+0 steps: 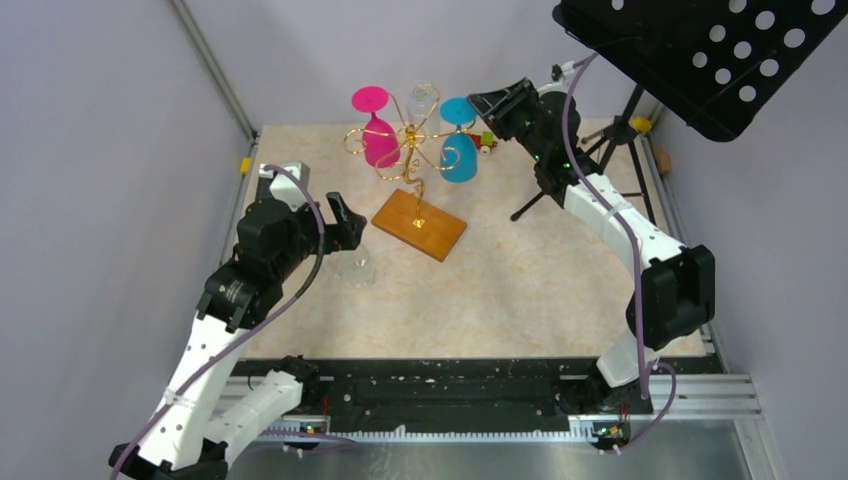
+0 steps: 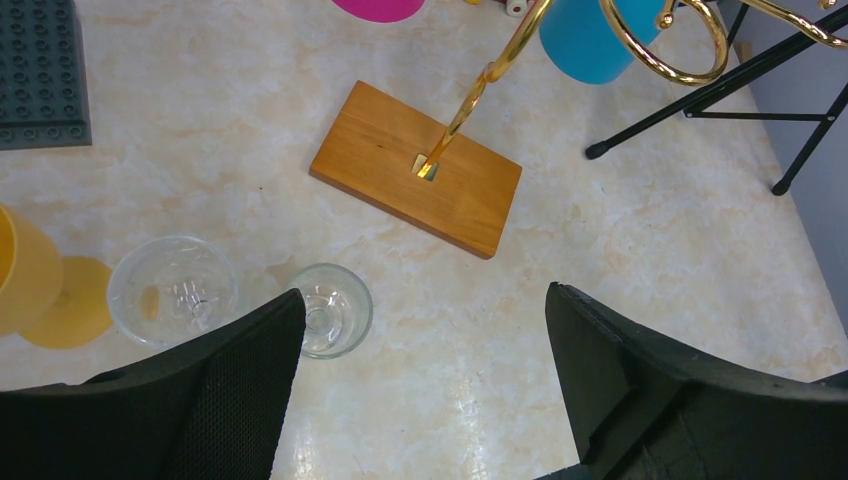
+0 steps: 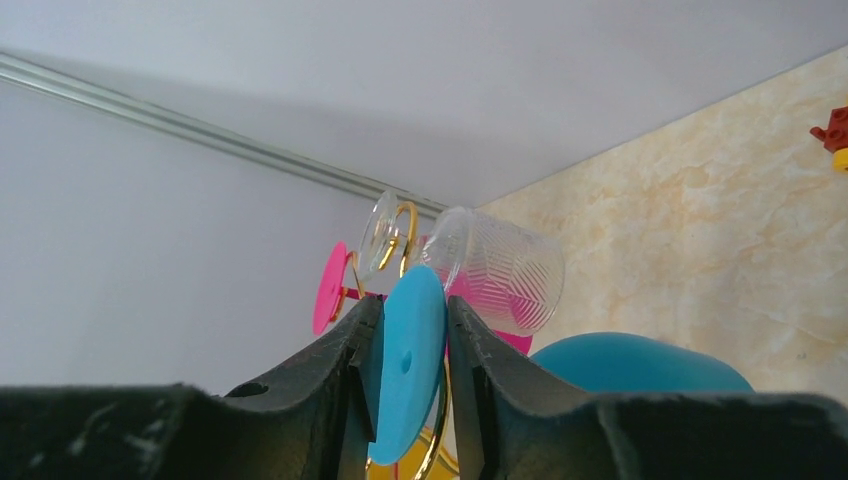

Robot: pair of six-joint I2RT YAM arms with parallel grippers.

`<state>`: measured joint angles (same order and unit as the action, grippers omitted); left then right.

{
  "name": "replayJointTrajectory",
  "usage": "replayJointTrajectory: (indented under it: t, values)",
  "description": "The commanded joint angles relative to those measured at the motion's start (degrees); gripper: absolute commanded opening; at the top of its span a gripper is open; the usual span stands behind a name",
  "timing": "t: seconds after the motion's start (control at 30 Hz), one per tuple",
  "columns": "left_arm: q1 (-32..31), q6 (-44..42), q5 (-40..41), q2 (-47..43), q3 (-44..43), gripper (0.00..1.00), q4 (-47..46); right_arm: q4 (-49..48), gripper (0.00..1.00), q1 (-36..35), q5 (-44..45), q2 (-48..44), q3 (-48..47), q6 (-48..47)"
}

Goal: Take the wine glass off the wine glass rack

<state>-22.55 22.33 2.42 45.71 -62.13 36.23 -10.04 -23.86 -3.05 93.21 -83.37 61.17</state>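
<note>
Blue wine glass [image 3: 405, 365] seems light, slick plastic, so my right fingers [image 3: 330, 400] are closing on its flat foot; left fingers [image 2: 240, 400] gape open.

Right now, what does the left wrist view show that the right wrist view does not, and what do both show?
Only the left wrist view: the wooden base of the wine glass rack, clear glassware on the table, a yellow glass and the open left tool. Only the right wrist view: the right tool closing on the foot of the blue wine glass, and a clear glass hanging on the rack. Both: the rack's gold wire, the blue glass and a pink glass.
</note>
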Motion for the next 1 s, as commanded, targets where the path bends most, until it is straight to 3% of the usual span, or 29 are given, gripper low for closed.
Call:
replayJointTrajectory:
  t: [0.0, 0.07, 0.23, 0.4, 0.77, 0.97]
  values:
    - [0.1, -1.01, 0.26, 0.01, 0.66, 0.93, -1.6, -3.1, 0.3, 0.47, -2.78, 0.29, -1.85, 0.92]
    - [0.11, -1.1, 0.4, 0.44, 0.93, 0.93, -1.6, -3.01, 0.21, 0.43, -2.76, 0.38, -1.79, 0.97]
    - [0.13, -1.14, 0.39, 0.93, 1.47, 0.93, -1.59, -1.91, 0.13, 0.63, -3.16, 0.48, -2.33, 0.8]
    - [0.14, -1.23, 0.31, 0.86, 1.44, 0.92, -1.52, -1.13, 0.0, 0.67, -3.07, 0.19, -2.7, 0.62]
    - [0.13, -1.32, 0.58, 0.3, 1.39, 0.92, -1.33, -8.72, 0.0, 0.65, 6.13, -8.1, 6.55, 3.24]
    - [0.13, -1.24, 0.51, 0.43, 1.38, 0.93, -1.48, -8.18, 0.0, 0.61, 5.26, -11.34, 8.39, 3.73]
